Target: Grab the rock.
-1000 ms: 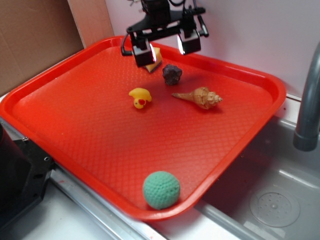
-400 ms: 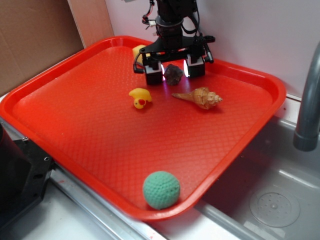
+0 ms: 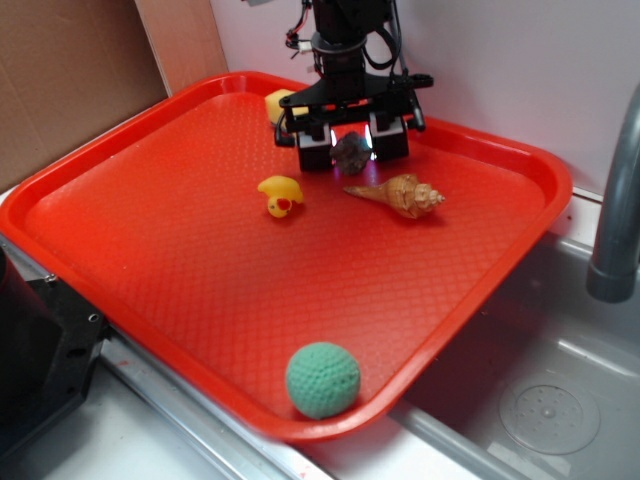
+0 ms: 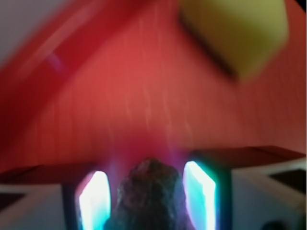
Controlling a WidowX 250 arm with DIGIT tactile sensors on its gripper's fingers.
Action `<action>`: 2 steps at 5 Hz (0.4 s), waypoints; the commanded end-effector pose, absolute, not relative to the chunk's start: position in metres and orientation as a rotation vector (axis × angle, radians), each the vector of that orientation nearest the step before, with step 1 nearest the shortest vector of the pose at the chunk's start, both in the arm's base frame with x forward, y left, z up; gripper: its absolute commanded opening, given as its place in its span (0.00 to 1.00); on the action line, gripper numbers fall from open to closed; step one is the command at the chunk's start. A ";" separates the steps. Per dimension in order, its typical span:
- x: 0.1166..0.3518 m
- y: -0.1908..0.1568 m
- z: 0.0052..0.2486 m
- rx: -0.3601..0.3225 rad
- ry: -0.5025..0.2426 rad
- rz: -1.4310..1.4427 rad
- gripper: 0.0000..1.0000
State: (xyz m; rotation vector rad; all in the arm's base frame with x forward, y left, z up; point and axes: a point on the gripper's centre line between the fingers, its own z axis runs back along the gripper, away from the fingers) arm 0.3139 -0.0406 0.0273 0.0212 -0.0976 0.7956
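Note that the wrist view is blurred; the yellow sponge block (image 4: 235,33) is cut off at the top edge. No writing is legible. The rock (image 3: 349,152), dark, lumpy and rough, sits at the far side of the red tray (image 3: 130,130). The gripper (image 3: 351,152) jaws straddle it, narrowly open; you cannot confirm contact.

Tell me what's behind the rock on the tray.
Behind the rock sits the yellow sponge, largely hidden by the pincer in the exterior view. Its underside cannot be seen.
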 end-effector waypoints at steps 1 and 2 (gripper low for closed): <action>0.296 -0.012 0.123 -0.110 -0.099 0.477 0.00; 0.266 -0.006 0.148 -0.133 -0.072 0.394 0.00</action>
